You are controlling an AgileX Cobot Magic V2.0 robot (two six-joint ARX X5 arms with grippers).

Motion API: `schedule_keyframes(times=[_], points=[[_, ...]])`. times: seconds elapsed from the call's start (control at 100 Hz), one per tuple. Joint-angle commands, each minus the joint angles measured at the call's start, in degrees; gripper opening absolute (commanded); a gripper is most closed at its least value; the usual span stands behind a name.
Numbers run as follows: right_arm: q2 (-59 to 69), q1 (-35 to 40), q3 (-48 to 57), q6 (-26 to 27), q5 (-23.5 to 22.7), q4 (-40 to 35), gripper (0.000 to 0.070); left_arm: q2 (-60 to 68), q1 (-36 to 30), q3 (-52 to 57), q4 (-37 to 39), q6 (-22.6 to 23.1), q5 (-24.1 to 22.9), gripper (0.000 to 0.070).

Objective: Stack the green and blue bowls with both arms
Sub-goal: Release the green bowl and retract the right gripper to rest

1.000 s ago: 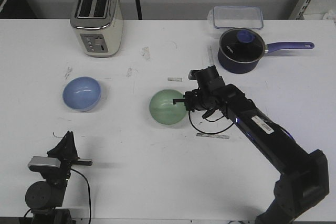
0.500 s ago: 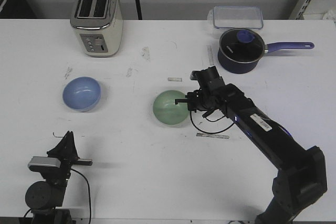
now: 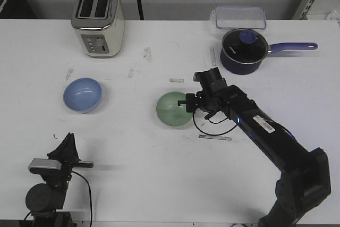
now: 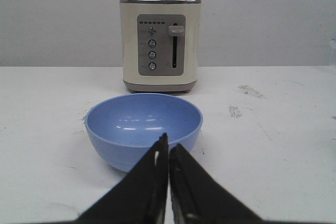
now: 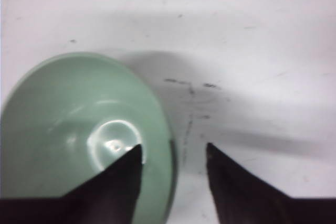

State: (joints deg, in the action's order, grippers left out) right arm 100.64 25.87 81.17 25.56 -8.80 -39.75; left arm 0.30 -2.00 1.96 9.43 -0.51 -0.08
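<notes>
The pale green bowl (image 3: 171,111) sits mid-table; in the right wrist view (image 5: 79,124) it fills the lower left. My right gripper (image 3: 186,102) is open at the bowl's right rim. In its wrist view (image 5: 174,147) one finger is inside the bowl and the other outside over the table, with the rim between them. The light blue bowl (image 3: 83,94) sits upright at the left of the table. My left gripper (image 3: 68,141) is shut and empty near the front left edge. In its wrist view (image 4: 168,141) its tips point at the blue bowl (image 4: 136,121), a short way off.
A cream toaster (image 3: 98,18) stands at the back left, behind the blue bowl (image 4: 160,40). A navy saucepan (image 3: 243,50) with a long handle and a clear lidded box (image 3: 240,17) are at the back right. Tape strips lie near the green bowl.
The green bowl has shifted slightly to the right, with my right gripper staying at its rim. The left arm and the blue bowl have not moved.
</notes>
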Motion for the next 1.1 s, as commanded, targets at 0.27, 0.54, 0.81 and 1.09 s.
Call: schedule_keyframes(times=[0.27, 0.54, 0.81, 1.09], points=[[-3.7, -0.5, -0.4, -6.5, 3.0, 4.7, 0.0383, -0.1, 0.1, -1.3, 0.9, 0.7, -0.1, 0.0001], [-13.2, -3.7, -10.5, -19.3, 7.0, 17.2, 0.0214, -0.1, 0.1, -1.3, 0.9, 0.7, -0.1, 0.0001], [-27.7, -10.9, -30.0, -27.3, 7.4, 36.7, 0.0041, -0.1, 0.1, -1.3, 0.9, 0.7, -0.1, 0.0001], [-45.3, -20.2, -46.5, -26.8, 7.4, 43.5, 0.0014, -0.1, 0.1, -1.3, 0.9, 0.7, -0.1, 0.0001]])
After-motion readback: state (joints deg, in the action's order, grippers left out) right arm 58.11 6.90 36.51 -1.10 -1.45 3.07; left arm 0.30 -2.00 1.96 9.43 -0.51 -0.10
